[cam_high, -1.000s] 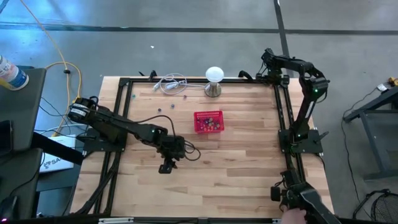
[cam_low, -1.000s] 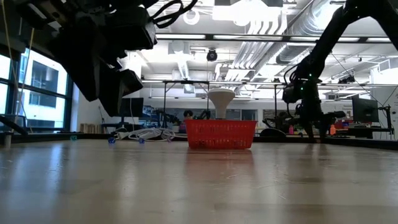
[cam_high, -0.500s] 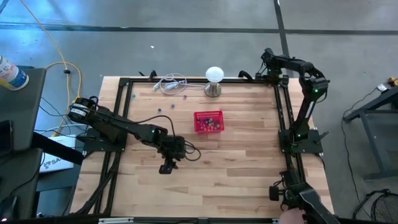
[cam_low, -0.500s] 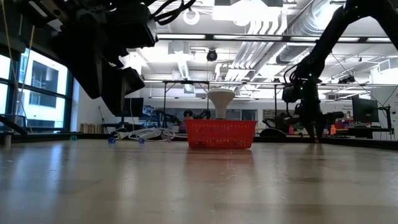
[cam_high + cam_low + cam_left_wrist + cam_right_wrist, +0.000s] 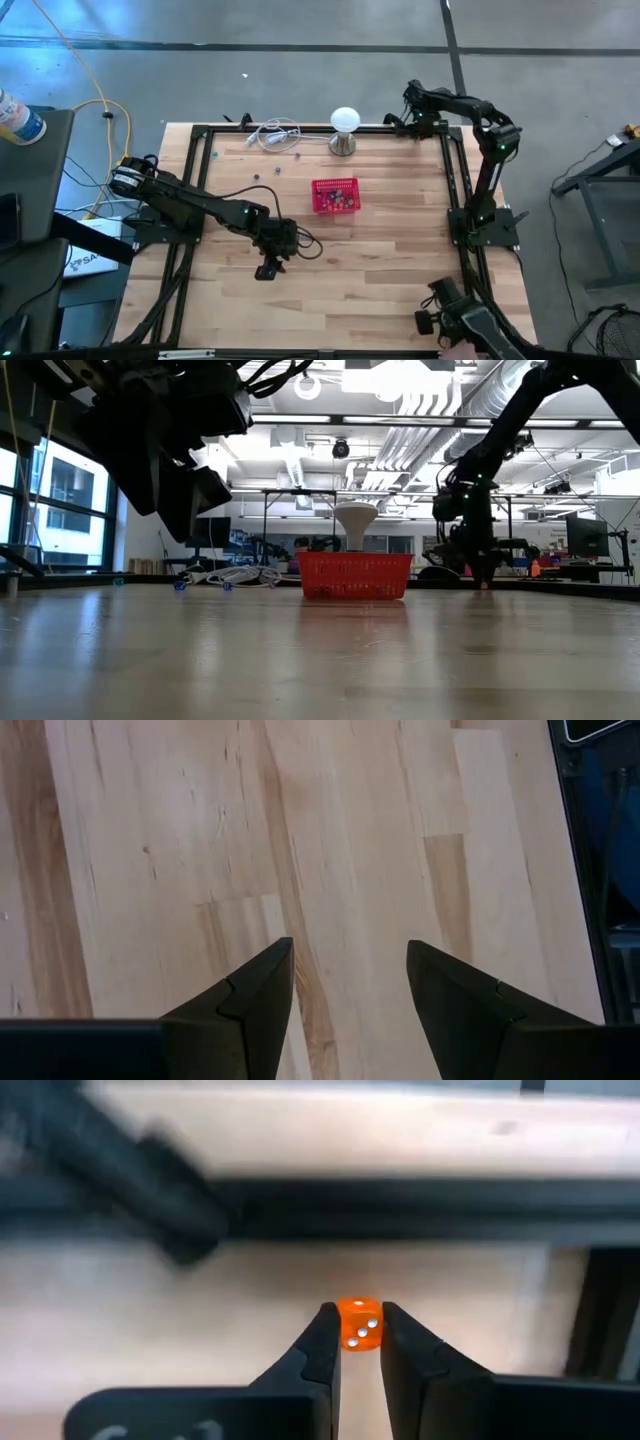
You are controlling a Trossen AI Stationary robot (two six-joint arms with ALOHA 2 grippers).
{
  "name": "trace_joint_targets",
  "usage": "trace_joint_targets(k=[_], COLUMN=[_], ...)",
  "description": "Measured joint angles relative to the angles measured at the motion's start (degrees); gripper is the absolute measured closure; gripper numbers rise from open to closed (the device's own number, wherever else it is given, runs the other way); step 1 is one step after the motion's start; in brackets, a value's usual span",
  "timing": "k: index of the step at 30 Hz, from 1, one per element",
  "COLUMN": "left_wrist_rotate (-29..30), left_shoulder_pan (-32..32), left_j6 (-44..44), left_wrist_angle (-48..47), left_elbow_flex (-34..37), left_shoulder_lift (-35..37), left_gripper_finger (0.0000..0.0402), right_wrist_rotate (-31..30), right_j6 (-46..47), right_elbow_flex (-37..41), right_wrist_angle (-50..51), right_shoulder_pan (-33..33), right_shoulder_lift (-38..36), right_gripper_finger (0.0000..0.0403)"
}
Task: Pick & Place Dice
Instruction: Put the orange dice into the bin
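Listing what we see on the table (image 5: 380, 250), item by item.

Right gripper (image 5: 358, 1342): in its own wrist view we find the two dark fingers (image 5: 318, 1348) pinched onto a single orange die (image 5: 359, 1324), white pips facing us, held at the fingertips above pale wood. In the high view we place this gripper (image 5: 421, 137) at the upper right of the frame, over the table's far edge by the black frame rail (image 5: 300, 129).

Left gripper (image 5: 350, 982): in its wrist view we count two dark fingers (image 5: 250, 1000) standing apart with bare wood between them, holding nothing. In the high view we place it (image 5: 267, 269) left of centre, lower than the basket. In the low view its dark bulk (image 5: 170, 440) fills the upper left.

Red mesh basket (image 5: 335, 195): just below the centre of the high view, well apart from both grippers. We see the dice (image 5: 338, 201) as a heap of mixed colours inside it. In the low view the basket (image 5: 355, 575) sits at mid-frame.

Loose dice (image 5: 277, 171): a couple of small specks to the upper left of the basket.

White ball lamp (image 5: 345, 121): on a metal base, above the basket near the far rail.

White cable (image 5: 272, 135): coiled left of the lamp.
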State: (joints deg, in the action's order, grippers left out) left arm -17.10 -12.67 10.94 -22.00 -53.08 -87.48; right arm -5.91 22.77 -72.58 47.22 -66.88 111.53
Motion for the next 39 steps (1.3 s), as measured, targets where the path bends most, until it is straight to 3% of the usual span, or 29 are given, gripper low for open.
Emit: trace_joint_targets(k=[7,10,18,23,29,34,39], left_wrist_rotate=[-1.2,-1.2,2.9,6.0,6.7,6.4,7.6], left_shoulder_pan=[-0.4,-1.1,-3.0,-4.2,-4.8,-6.3,-7.7], left_j6=[1.7,5.3,10.5,11.7,11.8,11.8,10.2], left_wrist_angle=[-0.1,-0.1,-0.2,-0.3,3.8,4.0,6.1], left_elbow_flex=[0.0,0.0,0.0,0.9,0.9,0.9,0.9], left_shoulder_lift=[0.0,0.0,-0.4,-1.0,-1.4,-1.4,-1.4], left_gripper_finger=[0.0213,0.0213,0.0213,0.0213,0.0213,0.0213,0.0213], right_wrist_rotate=[-4.8,-9.4,-12.6,-13.0,-13.0,-12.4,-12.3], right_j6=[-2.9,-2.4,2.1,3.3,5.7,9.0,7.3], right_elbow_flex=[-0.2,-0.2,0.0,3.0,7.5,10.4,10.5], right_wrist_angle=[7.3,9.0,12.0,1.5,-11.9,-23.8,-25.7], right_shoulder_pan=[8.8,13.7,30.8,44.8,57.4,61.6,62.4], right_shoulder_lift=[-3.9,-8.2,-22.9,-27.9,-26.7,-24.0,-21.3], right_gripper_finger=[0.0376,0.0376,0.0376,0.0375,0.0374,0.0368,0.0334])
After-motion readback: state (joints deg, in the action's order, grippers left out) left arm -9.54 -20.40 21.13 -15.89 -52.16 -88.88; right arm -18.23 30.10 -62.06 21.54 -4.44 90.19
